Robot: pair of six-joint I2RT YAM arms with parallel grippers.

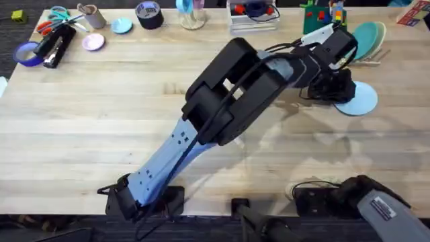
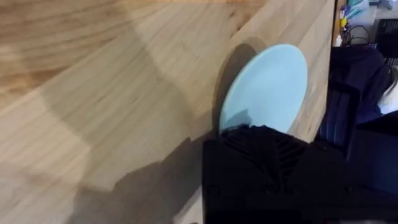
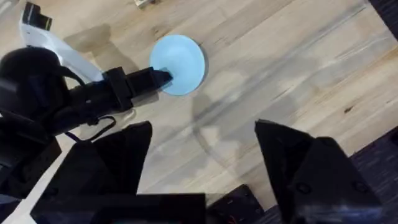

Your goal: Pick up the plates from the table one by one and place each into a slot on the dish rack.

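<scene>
where left fingers [image 3: 163, 77] reach, blue plate [image 3: 180, 62] is; contact unclear.

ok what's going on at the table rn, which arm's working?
The left arm reaches across to the far right, its gripper at the edge of the light blue plate, with the table below; whether it already touches the plate is unclear. The right gripper waits open near its base. A teal plate stands behind the arm.

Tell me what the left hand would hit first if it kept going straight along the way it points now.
Either the light blue plate or, if it already has that, the table below: the left hand already reaches the plate's near edge, pointing across it. Whether it already touches the plate is unclear.
</scene>
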